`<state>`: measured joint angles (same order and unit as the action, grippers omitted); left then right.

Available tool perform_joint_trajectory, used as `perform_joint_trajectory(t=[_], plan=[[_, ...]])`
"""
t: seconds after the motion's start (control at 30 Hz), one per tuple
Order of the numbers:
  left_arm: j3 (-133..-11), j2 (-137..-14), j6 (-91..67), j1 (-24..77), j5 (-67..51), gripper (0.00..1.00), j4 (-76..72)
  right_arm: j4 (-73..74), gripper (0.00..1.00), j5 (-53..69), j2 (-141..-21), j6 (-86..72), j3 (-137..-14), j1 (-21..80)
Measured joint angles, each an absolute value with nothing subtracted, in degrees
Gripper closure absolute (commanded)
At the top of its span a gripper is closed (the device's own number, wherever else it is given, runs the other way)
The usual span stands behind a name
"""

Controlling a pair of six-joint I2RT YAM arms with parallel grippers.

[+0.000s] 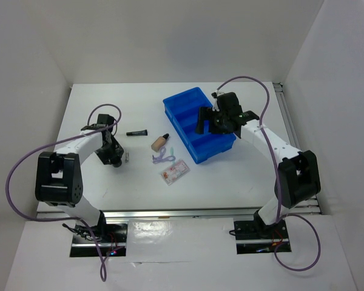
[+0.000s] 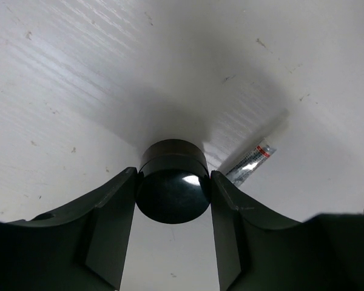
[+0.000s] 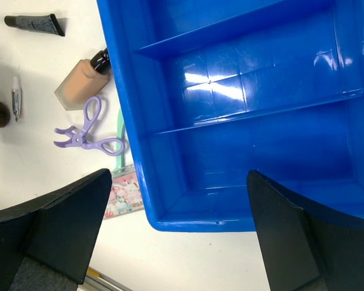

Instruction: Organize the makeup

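Observation:
My left gripper [image 1: 114, 159] [image 2: 173, 182] is shut on the round black jar [image 2: 173, 189], its fingers pressed to both sides, low at the table. The tiny silver piece [image 2: 250, 162] [image 1: 127, 157] lies just beside it. The slim black tube [image 1: 136, 132] [image 3: 35, 24], the beige black-capped bottle [image 1: 161, 142] [image 3: 79, 83], the lilac looped tool [image 1: 162, 156] [image 3: 88, 136] and the clear pink-red packet [image 1: 174, 171] [image 3: 124, 194] lie on the table left of the tray. My right gripper [image 1: 209, 124] [image 3: 179, 182] is open and empty above the tray's near end.
The blue compartment tray [image 1: 191, 100] [image 3: 124, 121] stands at the centre right, with nothing in the compartments that show. White walls close the table at the back and both sides. A metal rail [image 1: 170, 213] runs along the near edge.

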<state>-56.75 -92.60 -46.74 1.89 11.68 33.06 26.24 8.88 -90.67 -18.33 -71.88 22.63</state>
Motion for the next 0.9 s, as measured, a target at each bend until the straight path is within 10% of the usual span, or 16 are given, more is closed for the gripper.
perform_joint_trajectory(t=[0.53,0.9], plan=[[-82.7,-85.4,-38.1,12.4,0.7,0.78,34.6,26.6,0.0,6.8,-89.7,-18.9,-71.9,22.6],[-103.2,-104.6,-34.2,25.3,-5.1,0.78,33.1,26.9,0.0,2.6,-75.7,-23.2,-69.4,22.7]])
